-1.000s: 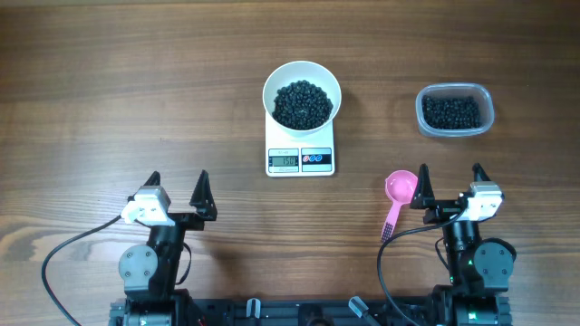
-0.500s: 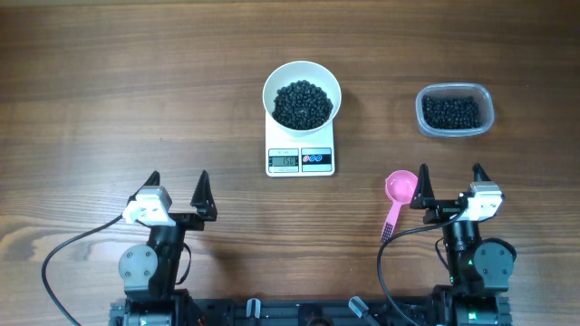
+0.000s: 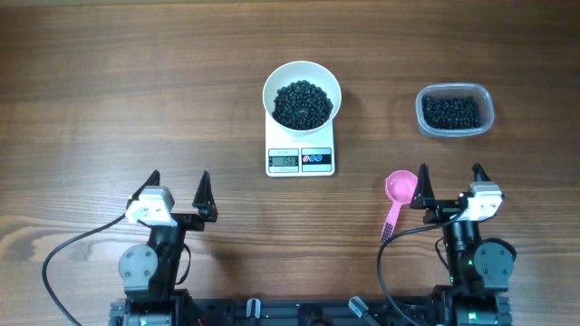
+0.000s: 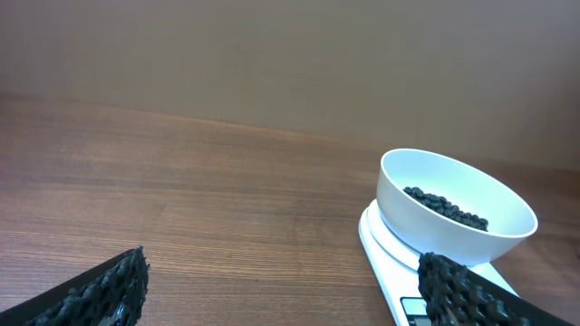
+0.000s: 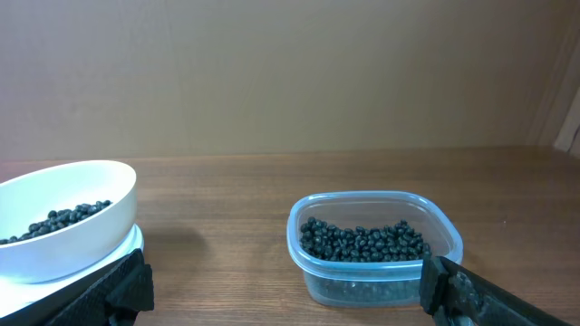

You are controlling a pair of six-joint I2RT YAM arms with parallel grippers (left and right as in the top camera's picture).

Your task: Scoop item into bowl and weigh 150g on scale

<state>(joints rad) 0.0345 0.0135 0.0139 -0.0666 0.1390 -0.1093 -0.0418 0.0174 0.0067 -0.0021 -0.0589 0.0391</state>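
The white bowl (image 3: 322, 76) stands on the white scale (image 3: 300, 160) at the table's middle back, with a dark heap of black beans (image 3: 303, 103) inside. The left wrist view shows the bowl (image 4: 453, 204) on the scale (image 4: 385, 244) to the right; the right wrist view shows the bowl (image 5: 63, 226) at the left. My left gripper (image 3: 177, 186) stands open near the front left, holding nothing. Near the front right my right gripper (image 3: 450, 177) is open and holds nothing, with a pink scoop (image 3: 397, 197) lying just left of it.
A clear plastic tub (image 3: 454, 110) with more black beans stands at the back right, ahead of the right gripper; the right wrist view shows this tub (image 5: 376, 249) between the fingers' line of sight. Cables run from both arm bases at the front edge.
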